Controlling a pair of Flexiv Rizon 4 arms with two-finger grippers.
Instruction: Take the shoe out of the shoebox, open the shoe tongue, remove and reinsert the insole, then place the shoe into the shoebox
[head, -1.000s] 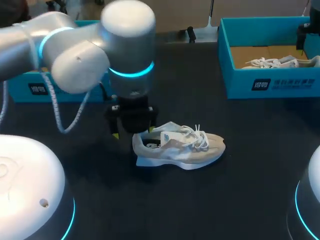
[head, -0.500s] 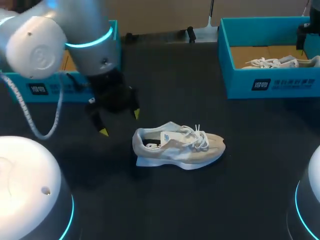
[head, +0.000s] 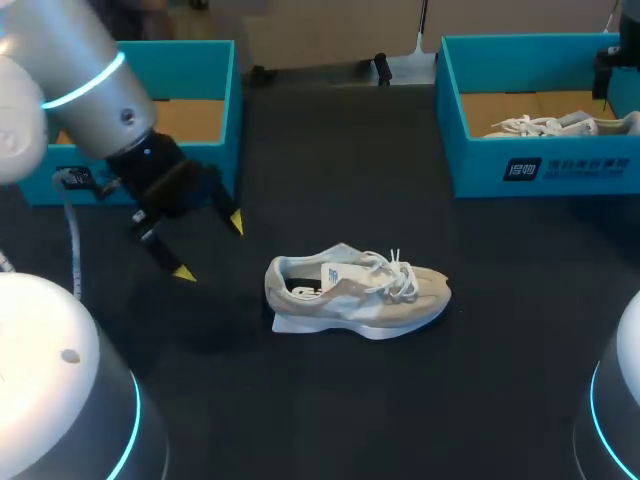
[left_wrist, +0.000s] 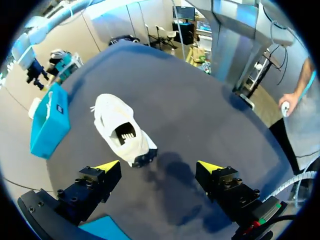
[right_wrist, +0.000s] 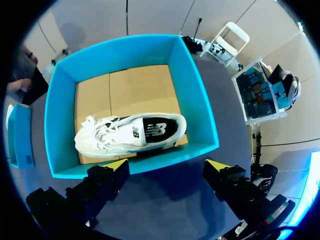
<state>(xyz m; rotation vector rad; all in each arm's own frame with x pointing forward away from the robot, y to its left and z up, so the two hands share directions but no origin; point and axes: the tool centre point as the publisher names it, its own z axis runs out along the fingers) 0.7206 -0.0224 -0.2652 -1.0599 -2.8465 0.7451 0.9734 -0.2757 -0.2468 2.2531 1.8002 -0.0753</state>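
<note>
The left gripper (head: 210, 247) is wide open and holds nothing. The shoe (head: 355, 292) stands upright just ahead of its fingers on the dark table (head: 330, 180), apart from the blue shoebox (head: 232, 100). It is pale, with white laces.

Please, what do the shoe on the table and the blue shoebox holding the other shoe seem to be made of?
Shoe: pale matte upper, probably suede or textile; white cord laces; thick white sole, likely foam or rubber. Shoebox: apparently cardboard, teal printed walls, plain brown floor with a seam across it.
</note>
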